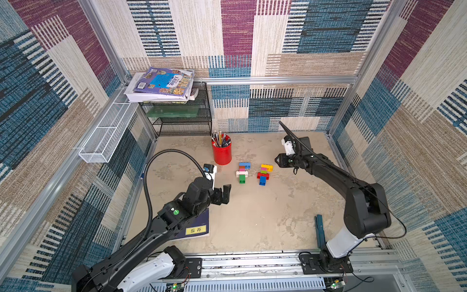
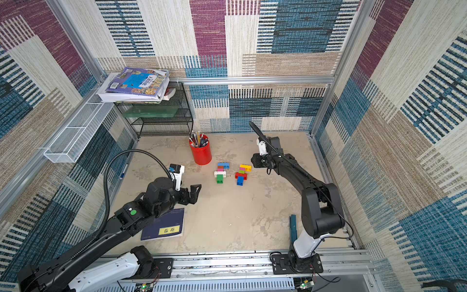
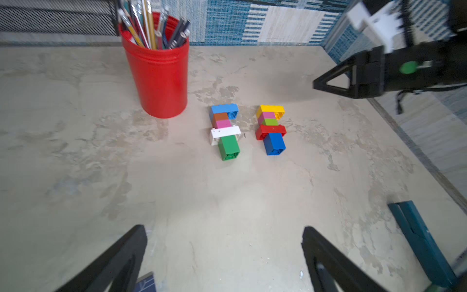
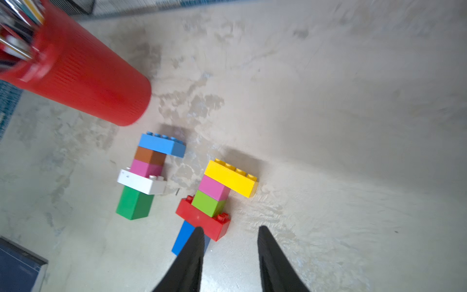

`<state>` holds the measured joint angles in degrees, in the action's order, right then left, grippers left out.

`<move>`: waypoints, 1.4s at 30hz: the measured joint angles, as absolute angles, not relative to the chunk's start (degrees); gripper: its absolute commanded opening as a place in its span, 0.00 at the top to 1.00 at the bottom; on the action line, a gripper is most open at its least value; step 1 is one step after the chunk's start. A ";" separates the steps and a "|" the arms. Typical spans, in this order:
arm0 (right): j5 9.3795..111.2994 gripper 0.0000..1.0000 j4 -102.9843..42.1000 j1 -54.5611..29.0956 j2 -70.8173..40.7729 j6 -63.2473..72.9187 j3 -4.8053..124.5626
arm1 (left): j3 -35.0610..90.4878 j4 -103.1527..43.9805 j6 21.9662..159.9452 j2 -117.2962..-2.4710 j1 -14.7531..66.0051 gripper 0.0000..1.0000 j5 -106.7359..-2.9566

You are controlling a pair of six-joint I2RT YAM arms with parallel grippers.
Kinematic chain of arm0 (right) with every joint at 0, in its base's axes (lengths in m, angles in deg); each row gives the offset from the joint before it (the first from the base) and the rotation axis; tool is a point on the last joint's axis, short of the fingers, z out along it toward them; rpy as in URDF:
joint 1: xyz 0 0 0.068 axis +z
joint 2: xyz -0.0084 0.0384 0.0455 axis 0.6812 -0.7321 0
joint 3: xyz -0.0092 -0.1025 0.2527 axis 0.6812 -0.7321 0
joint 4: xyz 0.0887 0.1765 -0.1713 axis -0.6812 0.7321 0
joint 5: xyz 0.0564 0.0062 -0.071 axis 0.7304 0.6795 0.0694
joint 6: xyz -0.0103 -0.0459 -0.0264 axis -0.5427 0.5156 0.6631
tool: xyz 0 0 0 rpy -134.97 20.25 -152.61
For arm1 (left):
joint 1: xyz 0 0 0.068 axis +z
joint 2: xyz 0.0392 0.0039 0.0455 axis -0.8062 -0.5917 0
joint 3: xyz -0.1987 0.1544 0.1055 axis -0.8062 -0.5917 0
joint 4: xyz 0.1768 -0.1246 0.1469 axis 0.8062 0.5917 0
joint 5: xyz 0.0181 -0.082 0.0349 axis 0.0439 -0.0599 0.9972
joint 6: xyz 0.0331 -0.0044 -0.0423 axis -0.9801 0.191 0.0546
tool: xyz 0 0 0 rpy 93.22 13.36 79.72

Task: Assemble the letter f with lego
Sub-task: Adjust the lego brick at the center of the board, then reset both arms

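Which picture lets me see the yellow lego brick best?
The right wrist view: the yellow brick looks big and sharp there, with its studs showing. The left wrist view shows it smaller; in both top views it is just a tiny yellow speck.

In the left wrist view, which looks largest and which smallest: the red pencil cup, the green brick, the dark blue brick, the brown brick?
1. red pencil cup, by far.
2. green brick and dark blue brick: about equal, not ranked.
3. brown brick, the smallest.
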<state>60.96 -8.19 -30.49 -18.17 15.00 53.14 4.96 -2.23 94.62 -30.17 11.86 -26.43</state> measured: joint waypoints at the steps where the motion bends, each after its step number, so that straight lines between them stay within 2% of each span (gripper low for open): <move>1: 60.39 0.49 -7.71 -30.90 -15.85 15.00 53.67 | 7.99 -0.21 93.83 -31.04 11.90 0.01 -24.68; 2: 59.78 0.45 -7.45 -31.43 -13.68 15.02 54.06 | 10.66 1.60 92.76 -31.70 12.05 0.01 -23.18; 5: 58.21 0.23 -7.62 -34.27 -6.58 15.04 54.91 | 18.42 4.88 87.45 -33.25 12.84 0.01 -18.61; 6: 57.99 0.03 -7.89 -35.36 -4.44 15.04 54.96 | 20.43 4.90 84.50 -33.60 13.15 0.01 -16.86; 10: 54.56 0.05 -10.84 -39.27 1.59 15.67 53.76 | 21.70 -1.55 71.58 -33.80 15.86 0.01 -11.00; 13: 50.76 0.05 -11.69 -40.65 2.58 15.78 51.51 | 17.17 -7.41 65.16 -34.26 22.17 0.01 -11.50; 17: 44.46 0.05 -13.74 -41.68 2.77 16.66 44.60 | 9.63 -11.80 64.59 -36.09 32.08 0.01 -15.55; 22: 37.40 0.05 -19.43 -42.01 3.34 18.82 33.65 | -6.56 -24.08 64.61 -39.19 39.00 0.01 -20.84; 25: 35.59 0.05 -22.86 -42.92 2.36 19.56 31.05 | -12.20 -31.21 64.92 -42.54 42.92 0.01 -23.72; 31: 34.36 0.05 -30.31 -43.54 -1.44 19.72 27.13 | -16.42 -44.72 66.18 -49.82 46.74 0.01 -29.05; 42: 39.59 0.05 -46.70 -43.71 -6.78 20.02 17.12 | -25.71 -65.79 67.63 -57.97 48.77 0.01 -34.43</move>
